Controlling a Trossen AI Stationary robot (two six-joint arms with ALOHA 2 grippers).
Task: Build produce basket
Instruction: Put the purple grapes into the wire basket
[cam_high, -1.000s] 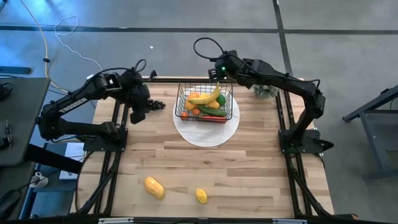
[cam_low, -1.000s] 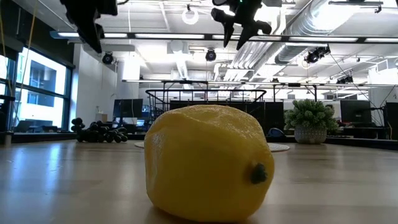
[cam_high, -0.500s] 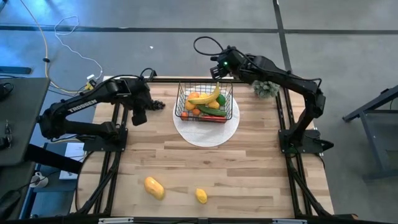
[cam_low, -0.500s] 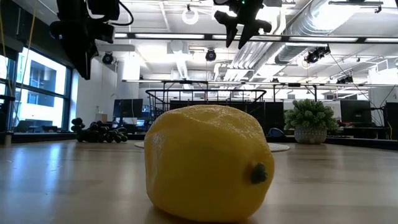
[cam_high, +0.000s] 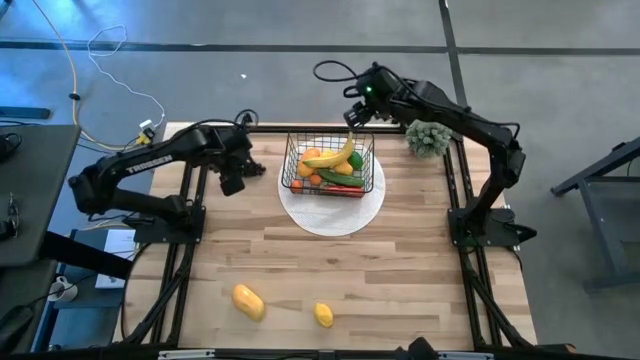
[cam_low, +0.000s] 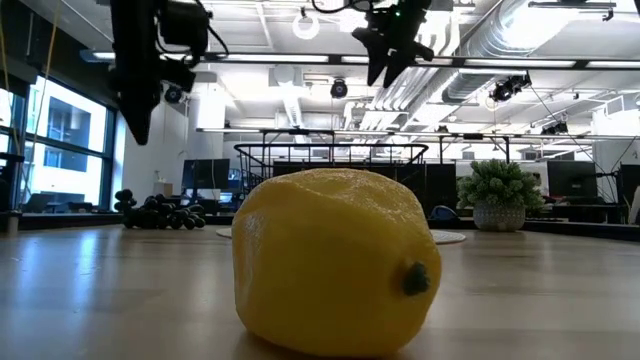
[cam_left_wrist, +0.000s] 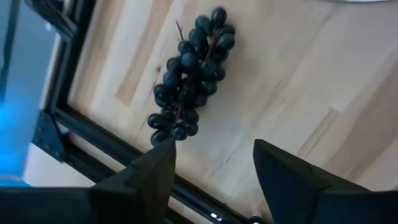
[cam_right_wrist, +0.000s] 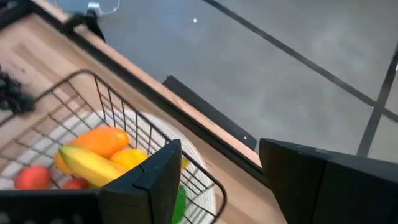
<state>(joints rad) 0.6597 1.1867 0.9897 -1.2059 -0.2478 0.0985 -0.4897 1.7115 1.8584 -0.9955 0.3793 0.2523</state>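
Observation:
The black wire basket (cam_high: 328, 166) stands on a round white disc (cam_high: 331, 208) at the table's far middle and holds a banana (cam_high: 331, 155), orange, green and red produce. It also shows in the right wrist view (cam_right_wrist: 93, 118). A bunch of dark grapes (cam_left_wrist: 189, 78) lies on the table left of the basket. My left gripper (cam_left_wrist: 211, 171) is open and hangs above the table just near of the grapes (cam_high: 257, 168). My right gripper (cam_right_wrist: 217, 180) is open and empty above the basket's far edge. A yellow-orange mango (cam_high: 248, 301) and a lemon (cam_high: 323, 315) lie near the front edge.
A bushy green plant clump (cam_high: 428, 137) stands at the far right corner. The table's dark frame rail (cam_left_wrist: 81, 124) runs close beside the grapes. In the low view the lemon (cam_low: 335, 260) fills the foreground. Bare wood lies between the disc and the front fruits.
My left gripper has come down, closer to the grapes, staying open. My right gripper has drawn back toward the far edge above the basket. The produce has kept still.

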